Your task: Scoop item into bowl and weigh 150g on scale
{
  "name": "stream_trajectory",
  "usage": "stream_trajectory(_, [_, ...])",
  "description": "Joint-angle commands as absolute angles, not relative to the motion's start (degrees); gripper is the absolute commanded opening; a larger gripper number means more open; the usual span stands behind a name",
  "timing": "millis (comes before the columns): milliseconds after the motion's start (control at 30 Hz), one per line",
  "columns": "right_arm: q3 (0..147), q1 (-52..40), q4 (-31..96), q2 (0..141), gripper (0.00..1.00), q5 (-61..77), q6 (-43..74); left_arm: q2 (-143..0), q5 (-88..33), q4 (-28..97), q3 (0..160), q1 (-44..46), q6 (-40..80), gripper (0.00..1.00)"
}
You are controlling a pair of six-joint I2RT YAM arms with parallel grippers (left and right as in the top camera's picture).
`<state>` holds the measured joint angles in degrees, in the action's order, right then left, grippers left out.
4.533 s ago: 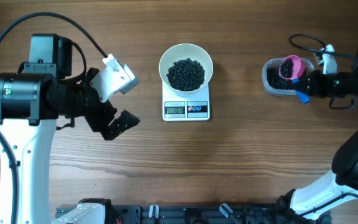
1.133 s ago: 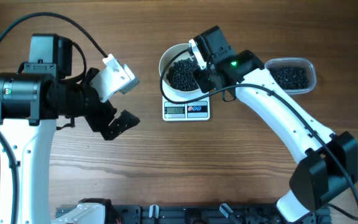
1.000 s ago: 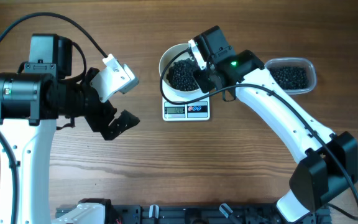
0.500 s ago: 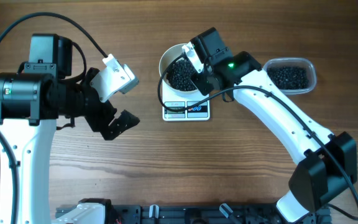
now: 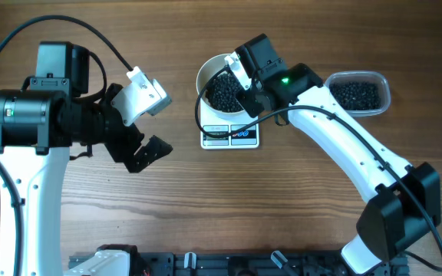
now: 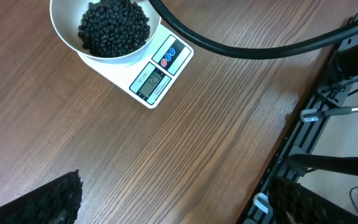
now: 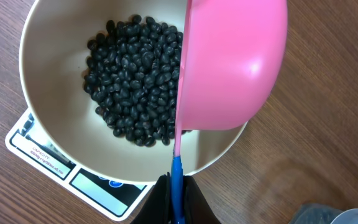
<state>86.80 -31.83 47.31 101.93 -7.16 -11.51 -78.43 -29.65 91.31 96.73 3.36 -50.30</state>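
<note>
The white bowl [image 5: 206,70] stands on the white scale [image 5: 244,140] and holds a dark heap of the item [image 5: 222,90], small black beads. My right gripper [image 7: 176,194] is shut on the blue handle of a pink scoop [image 7: 235,62]. The scoop is tipped on its side over the bowl's [image 7: 36,62] right rim, its mouth facing the beads [image 7: 135,81]. In the overhead view the right gripper [image 5: 245,90] hangs over the bowl's right side. My left gripper [image 5: 150,126] stands open and holds nothing, left of the scale [image 6: 160,74] and well apart from it.
A clear plastic tub [image 5: 359,93] with more black beads sits right of the bowl. The right arm's black cable [image 6: 260,46] arcs over the table near the scale. A black rail [image 5: 206,264] runs along the table's front edge.
The right arm has carried the scoop from the tub over to the bowl. In the last second it edged slightly further over the bowl. The left arm has not moved.
</note>
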Motion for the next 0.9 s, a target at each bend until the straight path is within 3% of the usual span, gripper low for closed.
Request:
stream_trajectory(0, [88.3, -32.0, 47.0, 100.4, 0.04, -9.9, -12.9, -77.9, -29.5, 91.4, 97.4, 3.0, -51.0, 1.00])
stream_trajectory(200, [88.3, -32.0, 45.4, 100.4, 0.04, -12.4, -14.3, -77.9, -29.5, 91.4, 97.4, 3.0, -51.0, 1.00])
stream_trajectory(400, [88.3, -30.3, 44.2, 100.4, 0.04, -0.1, 2.9, -77.9, -29.5, 91.4, 97.4, 3.0, -51.0, 1.00])
stream_trajectory(600, [88.3, -25.9, 44.8, 98.1, 0.04, -0.1, 9.4, -77.9, -29.5, 91.4, 97.4, 3.0, -51.0, 1.00])
stream_trajectory(867, [88.3, -17.4, 52.1, 92.7, 0.04, -5.8, 9.0, -77.9, -29.5, 91.4, 97.4, 3.0, -51.0, 1.00])
